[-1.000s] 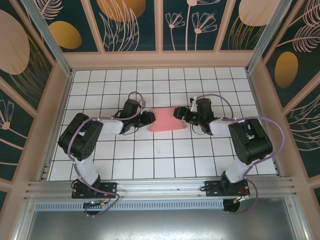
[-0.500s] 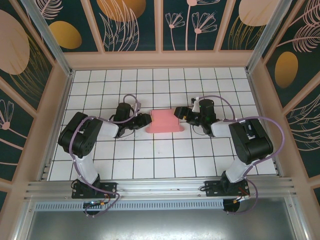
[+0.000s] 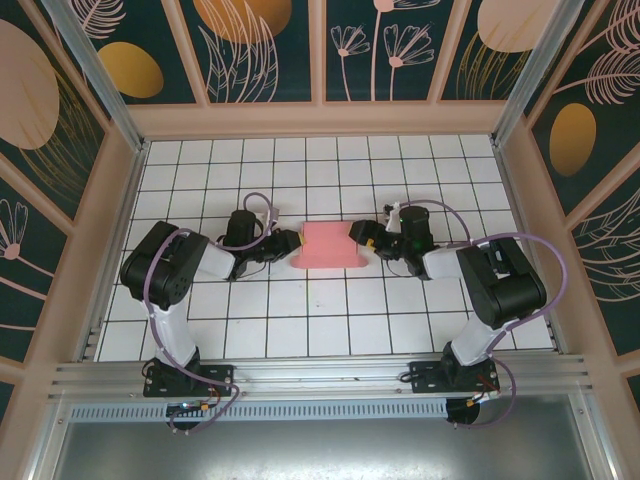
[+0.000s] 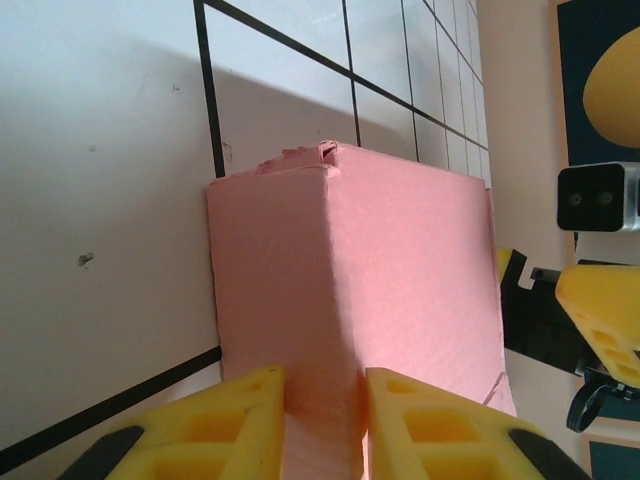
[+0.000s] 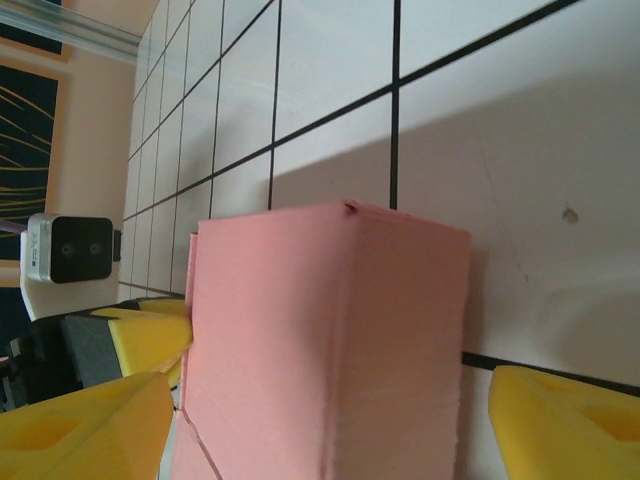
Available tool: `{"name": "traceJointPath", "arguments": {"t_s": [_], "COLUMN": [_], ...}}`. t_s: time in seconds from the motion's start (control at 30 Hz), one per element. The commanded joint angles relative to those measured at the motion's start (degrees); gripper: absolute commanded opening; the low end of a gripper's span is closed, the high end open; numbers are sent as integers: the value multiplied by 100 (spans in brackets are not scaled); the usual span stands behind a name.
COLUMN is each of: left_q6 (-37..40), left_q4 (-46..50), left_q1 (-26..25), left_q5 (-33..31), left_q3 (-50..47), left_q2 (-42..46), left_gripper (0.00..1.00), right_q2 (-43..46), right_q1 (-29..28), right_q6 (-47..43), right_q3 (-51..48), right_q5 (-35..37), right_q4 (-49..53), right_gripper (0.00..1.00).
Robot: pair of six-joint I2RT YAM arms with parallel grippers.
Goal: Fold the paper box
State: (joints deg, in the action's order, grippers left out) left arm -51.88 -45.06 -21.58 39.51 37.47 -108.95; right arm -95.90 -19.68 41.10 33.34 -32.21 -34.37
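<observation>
On the left, the left gripper (image 3: pixel 291 241) reaches in from the side at desk level. Its yellow fingers (image 4: pixel 235 425) are drawn close together and pinch a folded corner ridge of the salmon-pink thin-card paper box (image 3: pixel 330 245). In the left wrist view the left gripper (image 4: pixel 322 400) has pink card filling the narrow gap between its fingers, and the paper box (image 4: pixel 400 290) rises beyond them as a block with two flat faces meeting at a crease.

The box sits at the middle of the white tiled desk (image 3: pixel 330 320) with black grid lines, directly between the two grippers. Its visible faces are closed, so I cannot tell what is inside.

On the right, the right gripper (image 3: pixel 362 236) meets the box's opposite end. In its wrist view the right gripper (image 5: pixel 330 400) is spread wide, straddling the paper box (image 5: pixel 330 330). A strip of white desk (image 5: pixel 520 130) shows between the card and one finger (image 5: pixel 570 420), while the other finger lies close against the box.
</observation>
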Motion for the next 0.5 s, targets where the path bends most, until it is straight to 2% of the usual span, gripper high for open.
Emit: {"name": "traceJointPath", "arguments": {"t_s": [0.0,0.03,0.2,0.33,0.47], "left_q6": [-141,-190,-279,-284,-284], "left_q4": [-170,-261,-472,-497,-505], "left_q1": [82,97,118,128,132], "left_q5": [123,179,268,284,291], "left_q3": [-144,-151,-171,-170,-170], "left_q2": [-223,-259,-392,-453,-487], "left_gripper": [23,20,18,13,14], "right_q2": [74,65,-35,-185,-386], "right_q1": [43,50,42,43,41], "right_q6": [158,177,354,727,1105], "right_q3": [-108,-116,-177,-239,-296], "right_q5": [-196,-222,-453,-696,-841], "right_q4": [-292,-314,-555,-1071,-1528], "right_gripper": [83,83,84,83,82]}}
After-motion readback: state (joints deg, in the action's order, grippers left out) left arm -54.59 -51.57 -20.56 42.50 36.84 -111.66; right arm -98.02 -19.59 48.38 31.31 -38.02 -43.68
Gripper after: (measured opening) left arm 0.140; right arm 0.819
